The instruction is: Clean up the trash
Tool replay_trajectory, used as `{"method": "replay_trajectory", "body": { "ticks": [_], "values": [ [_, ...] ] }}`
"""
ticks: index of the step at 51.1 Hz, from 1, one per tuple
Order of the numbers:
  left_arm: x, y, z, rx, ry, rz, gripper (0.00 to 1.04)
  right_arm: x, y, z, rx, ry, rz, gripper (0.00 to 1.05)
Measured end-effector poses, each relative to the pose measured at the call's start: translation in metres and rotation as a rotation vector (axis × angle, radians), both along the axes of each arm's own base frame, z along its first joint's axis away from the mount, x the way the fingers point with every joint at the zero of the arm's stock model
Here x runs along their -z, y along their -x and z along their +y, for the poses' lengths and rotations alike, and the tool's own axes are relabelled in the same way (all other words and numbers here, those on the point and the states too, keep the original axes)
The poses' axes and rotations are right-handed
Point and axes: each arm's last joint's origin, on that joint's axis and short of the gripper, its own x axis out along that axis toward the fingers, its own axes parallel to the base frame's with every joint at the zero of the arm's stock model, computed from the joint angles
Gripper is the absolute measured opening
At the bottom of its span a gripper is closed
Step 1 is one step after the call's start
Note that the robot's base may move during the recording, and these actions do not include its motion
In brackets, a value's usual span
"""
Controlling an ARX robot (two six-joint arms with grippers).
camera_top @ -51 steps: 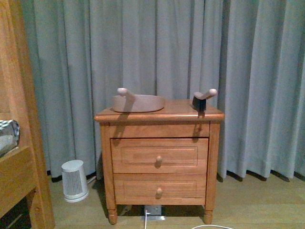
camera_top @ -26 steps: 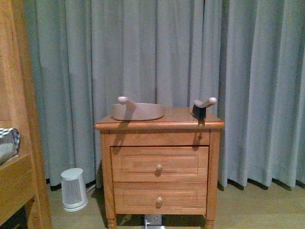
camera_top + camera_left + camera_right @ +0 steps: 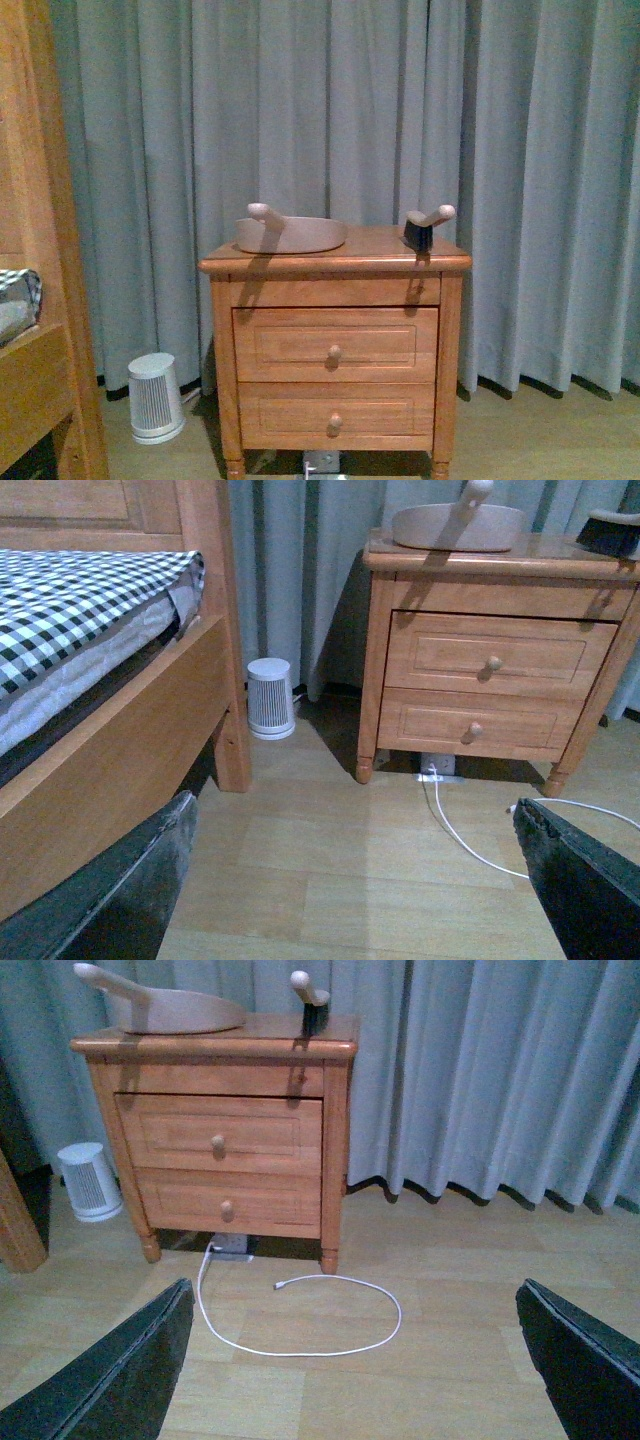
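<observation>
No crumpled white wad of trash shows in any view. A beige dustpan lies on the wooden nightstand, with a small black brush with a beige handle at the top's right side. Both also show in the left wrist view, dustpan and brush, and in the right wrist view, dustpan and brush. My left gripper is open above bare floor. My right gripper is open above floor near a white cable. Neither arm shows in the front view.
A wooden bed with checked bedding stands left of the nightstand. A small white heater sits between them. A power strip lies under the nightstand. Grey curtains hang behind.
The front view has tilted up a little, so the nightstand sits lower in the frame. Over the last half second almost nothing has moved.
</observation>
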Motion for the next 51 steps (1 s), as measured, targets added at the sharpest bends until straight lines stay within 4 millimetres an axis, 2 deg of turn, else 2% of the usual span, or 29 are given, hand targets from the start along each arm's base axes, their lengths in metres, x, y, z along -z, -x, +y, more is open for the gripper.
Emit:
{"method": "replay_trajectory", "body": {
  "ticks": [51],
  "values": [
    [0.0,0.0,0.0,-0.001,0.0,0.0,0.97,0.0,0.0,0.0,0.0,0.0,0.0,0.97]
  ]
}}
